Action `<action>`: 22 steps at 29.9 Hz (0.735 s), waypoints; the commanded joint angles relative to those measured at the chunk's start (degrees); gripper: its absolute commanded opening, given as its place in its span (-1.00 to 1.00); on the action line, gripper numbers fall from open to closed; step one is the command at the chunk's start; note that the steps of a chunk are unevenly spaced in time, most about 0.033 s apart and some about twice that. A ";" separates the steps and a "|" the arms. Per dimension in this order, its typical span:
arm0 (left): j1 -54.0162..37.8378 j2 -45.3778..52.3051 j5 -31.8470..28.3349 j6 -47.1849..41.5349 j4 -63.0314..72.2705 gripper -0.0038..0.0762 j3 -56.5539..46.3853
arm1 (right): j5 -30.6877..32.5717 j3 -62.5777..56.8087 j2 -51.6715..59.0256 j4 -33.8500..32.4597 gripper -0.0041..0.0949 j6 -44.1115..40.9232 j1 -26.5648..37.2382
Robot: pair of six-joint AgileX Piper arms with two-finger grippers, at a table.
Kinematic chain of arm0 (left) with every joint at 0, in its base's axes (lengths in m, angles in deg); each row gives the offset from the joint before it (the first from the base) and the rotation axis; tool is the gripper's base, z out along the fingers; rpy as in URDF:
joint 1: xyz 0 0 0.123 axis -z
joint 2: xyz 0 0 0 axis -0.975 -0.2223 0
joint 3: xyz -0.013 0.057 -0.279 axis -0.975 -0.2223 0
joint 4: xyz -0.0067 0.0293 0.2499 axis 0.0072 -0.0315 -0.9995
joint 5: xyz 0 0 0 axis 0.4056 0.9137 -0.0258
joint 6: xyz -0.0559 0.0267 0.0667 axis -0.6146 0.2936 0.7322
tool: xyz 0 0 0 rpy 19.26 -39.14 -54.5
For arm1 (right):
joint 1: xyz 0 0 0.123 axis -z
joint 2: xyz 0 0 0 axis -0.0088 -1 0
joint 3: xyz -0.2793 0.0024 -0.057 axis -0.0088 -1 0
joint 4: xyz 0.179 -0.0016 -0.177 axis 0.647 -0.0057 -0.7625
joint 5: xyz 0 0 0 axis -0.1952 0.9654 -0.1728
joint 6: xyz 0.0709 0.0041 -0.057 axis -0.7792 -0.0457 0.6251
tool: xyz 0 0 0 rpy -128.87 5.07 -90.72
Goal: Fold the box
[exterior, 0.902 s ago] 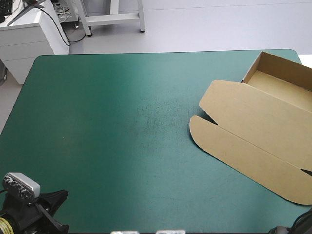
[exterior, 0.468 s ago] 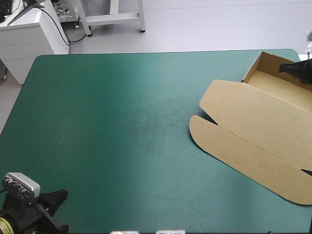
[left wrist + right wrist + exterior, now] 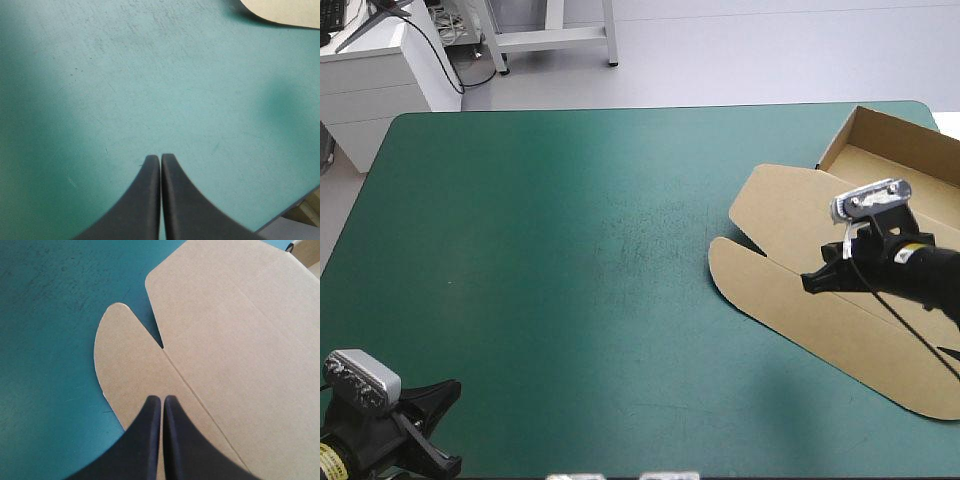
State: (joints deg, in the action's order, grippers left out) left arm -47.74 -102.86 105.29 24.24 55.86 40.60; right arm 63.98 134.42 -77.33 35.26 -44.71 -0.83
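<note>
The brown box [image 3: 840,270] lies at the table's right side as an open tray with raised walls [image 3: 895,135] at the far right and its lid flat toward the middle. My right gripper [image 3: 812,281] hovers over the flat lid near its rounded front flap [image 3: 127,370], black fingers shut and holding nothing [image 3: 160,402]. My left gripper [image 3: 448,395] sits at the near left corner, shut over bare teal-green cover [image 3: 160,159], far from the box. In the left wrist view only a pale edge of the box [image 3: 280,12] shows far ahead.
The teal-green table [image 3: 570,250] stretches wide and bare between the two arms. The box overhangs the picture's right edge. White furniture [image 3: 380,70] stands beyond the far left corner.
My right arm has come into view from the right, first over the tray's far wall, now down over the flat lid. The left arm has barely shifted. The box has not moved.
</note>
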 commanded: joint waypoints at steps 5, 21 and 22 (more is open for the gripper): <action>0.20 0.04 -5.76 2.18 1.99 -0.92 1.03 | -11.51 -13.32 14.34 3.25 -0.92 0.59 -0.55; 0.20 13.03 -10.91 4.97 4.46 -0.92 -9.07 | -15.13 -31.78 36.78 3.43 -0.92 -1.07 -0.55; 0.20 13.95 -11.18 4.95 4.74 -0.92 -9.63 | -15.37 -32.55 38.18 3.43 -0.92 -1.77 -0.55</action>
State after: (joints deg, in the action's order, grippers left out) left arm -47.74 -89.76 99.46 28.51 59.18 30.78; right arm 53.05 102.72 -42.43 38.01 -45.34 -1.22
